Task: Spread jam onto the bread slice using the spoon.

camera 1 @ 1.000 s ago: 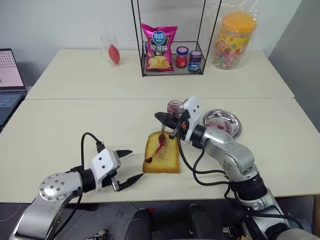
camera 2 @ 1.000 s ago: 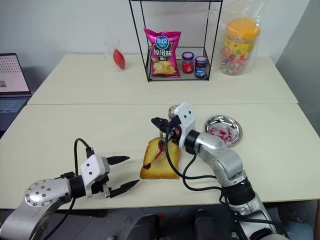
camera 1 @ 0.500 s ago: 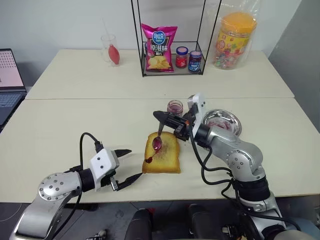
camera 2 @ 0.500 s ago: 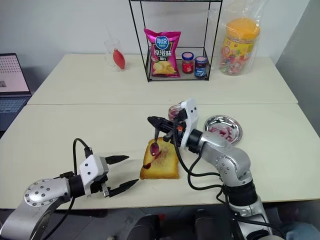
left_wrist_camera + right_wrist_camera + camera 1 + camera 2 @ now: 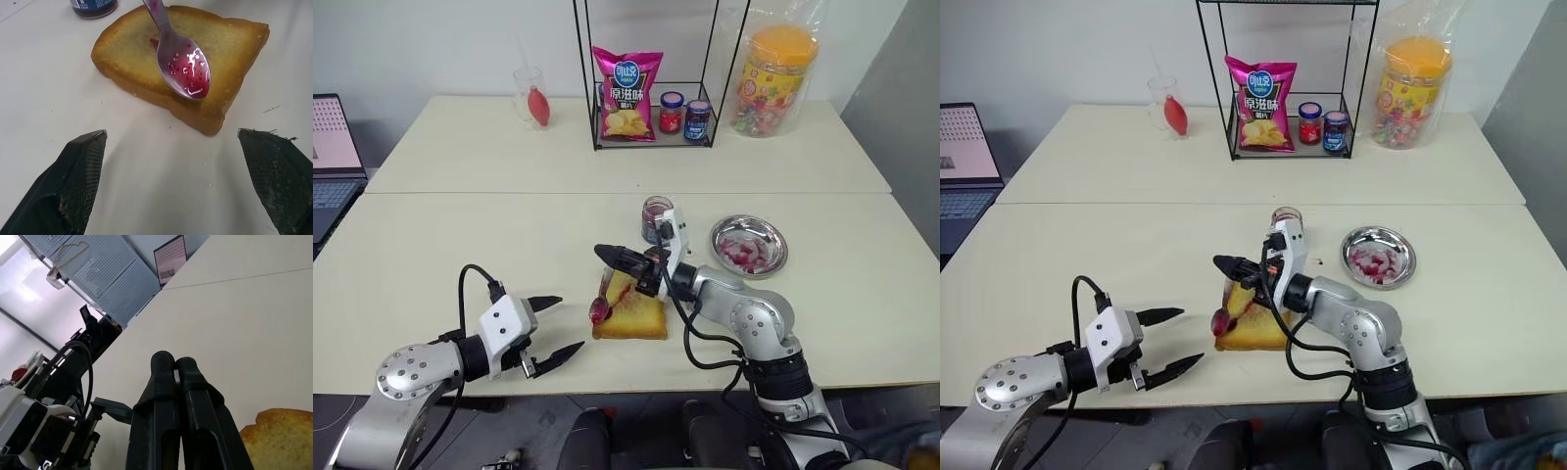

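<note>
The bread slice (image 5: 636, 315) lies on the table's near middle, golden, with a faint red smear (image 5: 154, 43). My right gripper (image 5: 605, 256) reaches level over its far-left corner, shut on the spoon (image 5: 603, 294). The handle slants down from the fingertips. The spoon's bowl (image 5: 188, 73) holds glossy red jam and hovers at the slice's left edge, the side facing my left gripper. The jam jar (image 5: 656, 216) stands just behind the bread, lidless. My left gripper (image 5: 566, 325) rests open a short way left of the slice, its fingers (image 5: 80, 169) spread wide with nothing between them.
A round steel dish (image 5: 749, 245) smeared with red sits right of the jar. At the back, a wire rack (image 5: 651, 88) holds a chips bag and two blue-capped jars. A candy tub (image 5: 773, 73) is back right, a glass (image 5: 529, 93) back left, a laptop (image 5: 333, 157) at the left edge.
My right gripper swung left and a little lower while rolling its wrist, carrying the spoon's bowl from the middle of the bread to its left edge. The left gripper drew back slightly left, open.
</note>
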Robot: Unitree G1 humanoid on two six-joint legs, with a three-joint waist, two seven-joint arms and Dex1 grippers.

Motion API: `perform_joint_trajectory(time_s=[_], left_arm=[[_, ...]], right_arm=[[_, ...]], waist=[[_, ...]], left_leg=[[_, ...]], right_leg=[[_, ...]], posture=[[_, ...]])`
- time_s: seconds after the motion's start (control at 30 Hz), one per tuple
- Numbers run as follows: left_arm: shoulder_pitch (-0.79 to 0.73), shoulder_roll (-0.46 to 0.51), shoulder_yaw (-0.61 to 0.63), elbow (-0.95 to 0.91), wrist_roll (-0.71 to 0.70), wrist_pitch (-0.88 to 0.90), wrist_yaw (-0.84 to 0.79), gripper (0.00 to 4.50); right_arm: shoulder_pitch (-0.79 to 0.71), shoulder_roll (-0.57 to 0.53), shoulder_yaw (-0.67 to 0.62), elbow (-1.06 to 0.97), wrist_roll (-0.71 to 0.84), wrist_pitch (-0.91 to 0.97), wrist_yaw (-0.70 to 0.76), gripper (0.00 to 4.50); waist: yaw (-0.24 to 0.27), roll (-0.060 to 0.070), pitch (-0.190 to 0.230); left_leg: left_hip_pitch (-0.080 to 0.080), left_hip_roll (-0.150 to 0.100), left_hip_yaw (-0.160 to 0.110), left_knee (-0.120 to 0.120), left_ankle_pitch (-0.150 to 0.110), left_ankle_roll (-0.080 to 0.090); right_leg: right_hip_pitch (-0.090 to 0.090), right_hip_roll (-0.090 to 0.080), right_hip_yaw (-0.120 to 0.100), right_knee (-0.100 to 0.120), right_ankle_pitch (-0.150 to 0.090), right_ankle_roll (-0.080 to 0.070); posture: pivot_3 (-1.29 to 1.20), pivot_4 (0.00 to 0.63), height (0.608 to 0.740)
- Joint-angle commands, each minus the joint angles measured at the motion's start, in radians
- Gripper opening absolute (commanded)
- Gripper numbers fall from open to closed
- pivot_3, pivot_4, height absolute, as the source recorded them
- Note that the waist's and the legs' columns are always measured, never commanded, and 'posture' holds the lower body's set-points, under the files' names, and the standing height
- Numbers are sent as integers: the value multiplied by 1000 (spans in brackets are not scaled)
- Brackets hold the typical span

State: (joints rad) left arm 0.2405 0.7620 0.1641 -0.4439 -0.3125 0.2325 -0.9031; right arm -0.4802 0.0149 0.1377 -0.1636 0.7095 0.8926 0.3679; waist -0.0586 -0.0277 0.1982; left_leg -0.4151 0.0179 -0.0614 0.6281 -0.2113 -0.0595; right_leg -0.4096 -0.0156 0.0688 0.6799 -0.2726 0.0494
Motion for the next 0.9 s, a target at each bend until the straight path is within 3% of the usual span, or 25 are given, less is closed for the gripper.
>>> perform_joint_trajectory(time_s=[0.03,0.67,0.9], left_arm=[[-23,6,7,-37,-7,-2,7,4500],[-63,1,-32,-45,-4,11,16,4500],[-65,3,-33,-41,-4,5,15,4500]], right_arm=[[8,-10,7,22,-46,-57,22,49],[-40,-109,-119,122,-90,-133,39,49],[-56,-114,-172,25,0,-62,20,49]], waist=[[1,0,0],[1,0,0],[1,0,0]], left_leg=[[0,0,0,0,0,0],[0,0,0,1,0,0],[0,0,0,1,0,0]], right_leg=[[0,0,0,0,0,0],[1,1,0,0,0,0],[1,1,1,0,0,1]], posture=[[0,150,740],[0,150,740],[0,150,740]])
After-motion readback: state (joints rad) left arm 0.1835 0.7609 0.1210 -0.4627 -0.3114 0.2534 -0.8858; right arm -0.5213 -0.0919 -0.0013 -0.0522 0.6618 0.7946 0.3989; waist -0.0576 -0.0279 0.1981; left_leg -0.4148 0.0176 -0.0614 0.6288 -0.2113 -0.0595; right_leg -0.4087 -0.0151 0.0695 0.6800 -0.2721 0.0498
